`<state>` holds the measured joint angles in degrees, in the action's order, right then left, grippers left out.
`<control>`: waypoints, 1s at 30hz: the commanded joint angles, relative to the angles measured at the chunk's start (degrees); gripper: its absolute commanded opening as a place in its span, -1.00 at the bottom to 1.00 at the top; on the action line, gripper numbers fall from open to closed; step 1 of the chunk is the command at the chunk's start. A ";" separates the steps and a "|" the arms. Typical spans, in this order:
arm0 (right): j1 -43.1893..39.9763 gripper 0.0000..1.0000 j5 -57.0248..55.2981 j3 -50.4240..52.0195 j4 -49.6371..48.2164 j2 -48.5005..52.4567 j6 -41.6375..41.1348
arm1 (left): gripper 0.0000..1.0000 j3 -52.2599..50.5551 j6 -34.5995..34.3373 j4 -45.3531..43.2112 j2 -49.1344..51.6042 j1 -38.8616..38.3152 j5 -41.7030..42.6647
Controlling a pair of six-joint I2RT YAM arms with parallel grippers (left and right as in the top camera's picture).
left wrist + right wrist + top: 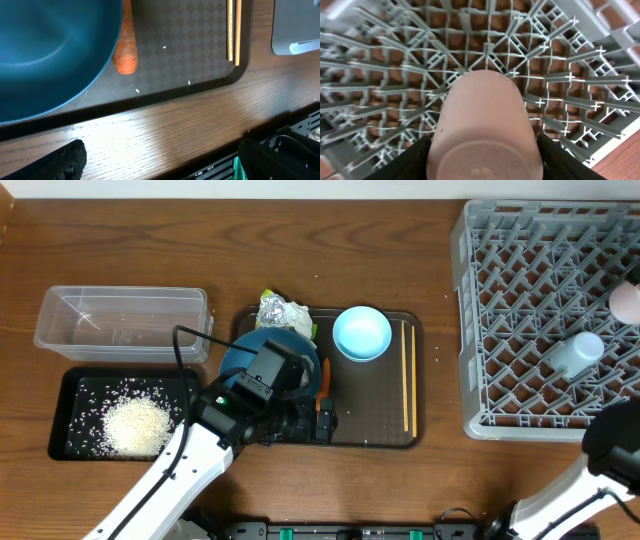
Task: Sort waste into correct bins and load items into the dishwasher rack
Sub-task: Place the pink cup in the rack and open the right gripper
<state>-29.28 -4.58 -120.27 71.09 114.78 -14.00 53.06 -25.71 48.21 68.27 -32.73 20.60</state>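
- The right gripper (485, 161) is closed round the pale pink cup (480, 115), which is smooth and round. It hangs over the grey dishwasher rack (560, 75).
- The rack is all thin plastic pegs, so I think the cup could land crooked and tip over.
- The left gripper (162, 152) is open wide and holds nothing. It is at the near edge of the brown tray (200, 30).
- The slim orange carrot (126, 45) lies snug beside the big dark blue bowl (50, 50). The carrot may roll, or a finger may bump the shiny bowl.
- The crinkly foil wrapper (283, 312) sits at the tray's far edge.

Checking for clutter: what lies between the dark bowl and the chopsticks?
The carrot, beside the bowl, then mostly bare tray; seen in the left wrist view.
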 commanded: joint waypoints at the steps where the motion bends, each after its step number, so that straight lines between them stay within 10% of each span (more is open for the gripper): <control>1: -1.14 0.00 -0.13 -0.35 -0.09 0.81 1.25 | 0.99 -0.02 -0.11 0.20 0.33 0.13 -0.72; 12: -1.07 0.66 0.17 -0.35 0.17 1.38 1.20 | 0.99 -0.02 -0.11 0.20 0.33 0.13 -0.72; 30: 12.39 0.55 22.16 -0.35 4.20 -1.29 1.46 | 0.99 -0.02 -0.11 0.20 0.33 0.13 -0.72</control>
<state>-22.35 10.63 -120.25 74.46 115.70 -12.99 53.06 -25.71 48.21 68.27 -32.73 20.60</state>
